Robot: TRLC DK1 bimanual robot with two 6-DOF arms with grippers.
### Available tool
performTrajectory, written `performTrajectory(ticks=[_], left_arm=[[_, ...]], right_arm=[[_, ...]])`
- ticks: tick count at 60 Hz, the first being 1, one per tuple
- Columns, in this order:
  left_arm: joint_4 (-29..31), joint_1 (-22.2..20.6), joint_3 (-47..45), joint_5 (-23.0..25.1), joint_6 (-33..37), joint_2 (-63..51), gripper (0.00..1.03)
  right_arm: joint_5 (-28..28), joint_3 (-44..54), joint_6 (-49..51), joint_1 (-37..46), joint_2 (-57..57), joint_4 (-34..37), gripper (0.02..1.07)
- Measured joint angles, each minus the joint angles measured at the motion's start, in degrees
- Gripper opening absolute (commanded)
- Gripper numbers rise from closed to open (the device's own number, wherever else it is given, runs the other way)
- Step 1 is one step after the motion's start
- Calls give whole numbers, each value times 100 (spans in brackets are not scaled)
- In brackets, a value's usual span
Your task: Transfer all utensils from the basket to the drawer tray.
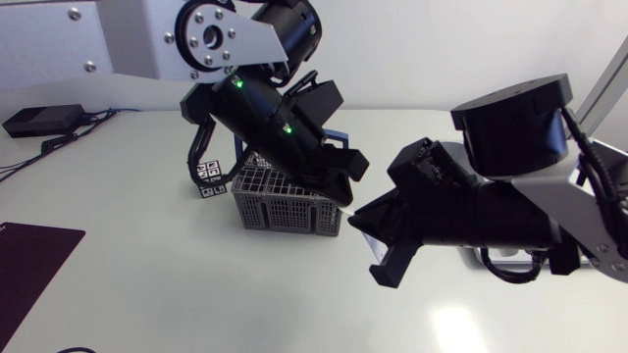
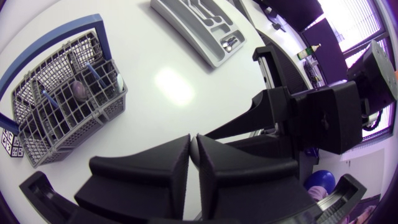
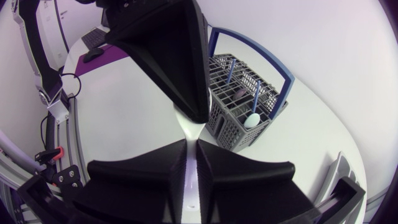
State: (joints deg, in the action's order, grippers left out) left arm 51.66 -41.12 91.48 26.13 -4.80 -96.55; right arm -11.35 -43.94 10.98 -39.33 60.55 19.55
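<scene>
The grey wire basket (image 1: 285,204) (image 2: 62,106) (image 3: 239,109) holds blue-handled utensils (image 3: 256,93) and a white spoon end (image 3: 252,119). Above its right corner my left gripper (image 1: 343,188) (image 2: 193,152) and my right gripper (image 1: 365,221) (image 3: 191,158) meet tip to tip. A thin white utensil (image 1: 337,202) (image 3: 189,134) runs from the left gripper's shut tips (image 3: 194,106) into the right gripper's fingers, which are shut on it. The grey drawer tray (image 2: 199,28), with a spoon (image 2: 230,43) in one compartment, lies beyond the right arm. In the head view that arm mostly hides it.
A blue frame (image 3: 249,46) (image 1: 332,133) stands behind the basket, with a marker cube (image 1: 209,178) at its left. A dark purple mat (image 1: 29,265) lies at the table's left edge. A black box with cables (image 1: 39,120) sits at the far left.
</scene>
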Motion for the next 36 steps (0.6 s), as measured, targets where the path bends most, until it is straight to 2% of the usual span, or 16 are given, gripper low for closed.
performTrajectory(ticks=[3, 8, 11, 24, 36], left_arm=[[9, -2, 20, 44, 2, 0, 43], [-9, 0, 98, 63, 2, -11, 67], [-9, 11, 162, 66, 2, -11, 75], [-79, 212, 461, 66, 2, -11, 78], [-350, 380, 461, 66, 2, -11, 78]], right_arm=[[-111, 0, 44, -2, 0, 2, 8], [-249, 0, 136, -76, 0, 15, 8], [-304, 0, 201, -74, -2, 46, 8], [-586, 2, 704, 162, -173, 544, 8], [-1255, 7, 1631, 1355, -387, 1128, 8]])
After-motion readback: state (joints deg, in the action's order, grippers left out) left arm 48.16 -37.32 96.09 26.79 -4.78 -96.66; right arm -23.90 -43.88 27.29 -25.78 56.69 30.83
